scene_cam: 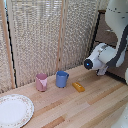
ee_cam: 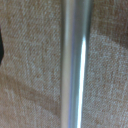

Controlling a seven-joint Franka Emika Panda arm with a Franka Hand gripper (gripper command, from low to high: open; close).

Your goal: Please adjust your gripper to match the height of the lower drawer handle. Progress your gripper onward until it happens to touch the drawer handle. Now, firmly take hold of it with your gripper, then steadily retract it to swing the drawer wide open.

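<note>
Wrist view filled by the drawer handle (ee_cam: 74, 65), very near, dead ahead of the gripper, long axis running straight up and down the frame. Finger state impossible to tell.

- We see the exterior view look down at an angle across the wooden tabletop (scene_cam: 95, 107), facing a woven screen (scene_cam: 40, 35) at the far side, with the white arm (scene_cam: 107, 52) on the exterior view's right.
- We find the wrist view pressed very close to a silver bar (ee_cam: 75, 65) against woven brown fabric (ee_cam: 30, 50).
- We can match the woven screen between the two views.
</note>
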